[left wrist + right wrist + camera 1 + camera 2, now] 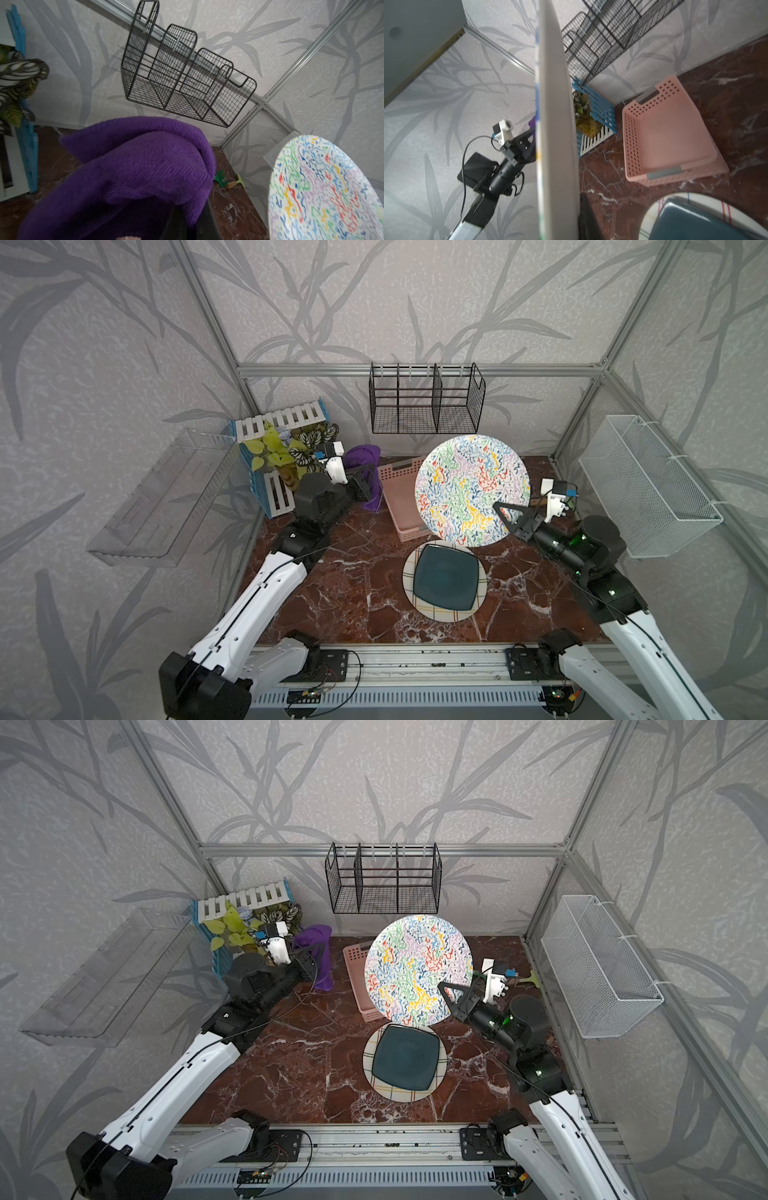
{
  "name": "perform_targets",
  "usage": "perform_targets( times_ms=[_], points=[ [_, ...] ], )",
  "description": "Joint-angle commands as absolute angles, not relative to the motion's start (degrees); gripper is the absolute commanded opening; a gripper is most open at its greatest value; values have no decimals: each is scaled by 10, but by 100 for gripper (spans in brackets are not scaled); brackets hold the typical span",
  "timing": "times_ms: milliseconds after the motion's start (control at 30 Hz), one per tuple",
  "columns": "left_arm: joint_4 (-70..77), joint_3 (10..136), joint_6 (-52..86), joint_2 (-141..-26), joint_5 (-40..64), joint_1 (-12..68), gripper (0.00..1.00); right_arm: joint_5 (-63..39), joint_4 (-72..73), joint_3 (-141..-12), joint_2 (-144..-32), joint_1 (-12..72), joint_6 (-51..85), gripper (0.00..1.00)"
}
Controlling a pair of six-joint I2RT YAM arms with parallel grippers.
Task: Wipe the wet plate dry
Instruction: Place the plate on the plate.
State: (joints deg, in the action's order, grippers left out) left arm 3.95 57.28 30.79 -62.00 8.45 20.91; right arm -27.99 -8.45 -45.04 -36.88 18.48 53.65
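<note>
Left end effector [371,473] is clenching a purple cloth [365,454], holding it raised at the far left beside the planter [270,489], apart from the plate. Right of it, a pink basket [399,510] is sitting on the counter [353,572]. Nearer, a teal square plate [444,583] is lying on a round checked plate [476,610]. The patterned plate [465,481] is hanging tilted above the basket's right side, the right end effector [500,510] grasping its near right rim.
</note>
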Motion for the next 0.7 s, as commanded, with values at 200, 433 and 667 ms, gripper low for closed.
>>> perform_targets(
  times_ms=[200,433,667],
  points=[
    [19,507,261,-639,-47,206,0,-361,-310,-367,-280,205,546,0],
    [20,488,263,-679,-49,206,0,-344,-212,-317,-352,252,557,0],
    [30,472,265,-668,-46,206,0,-311,-84,-276,-450,288,569,0]
  ],
)
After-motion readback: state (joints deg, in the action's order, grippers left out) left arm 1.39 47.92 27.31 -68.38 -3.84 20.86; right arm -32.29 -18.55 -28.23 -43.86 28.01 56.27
